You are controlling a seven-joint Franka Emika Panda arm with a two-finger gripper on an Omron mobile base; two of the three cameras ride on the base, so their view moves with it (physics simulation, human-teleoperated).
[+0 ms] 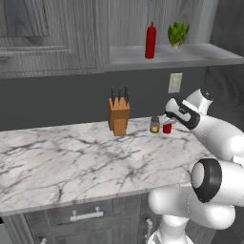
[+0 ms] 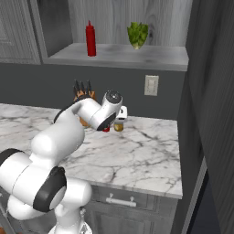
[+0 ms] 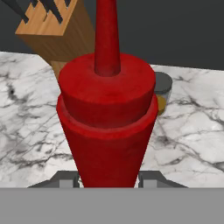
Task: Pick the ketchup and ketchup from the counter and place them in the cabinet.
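Standing upright on counter [image 1: 71, 157], ketchup [image 3: 107, 118], nozzle up, between claw [image 3: 108, 181] tips.

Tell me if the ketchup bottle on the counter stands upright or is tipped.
Upright: the counter ketchup stands base down on the counter, its nozzle pointing straight up, between the pincer fingertips.
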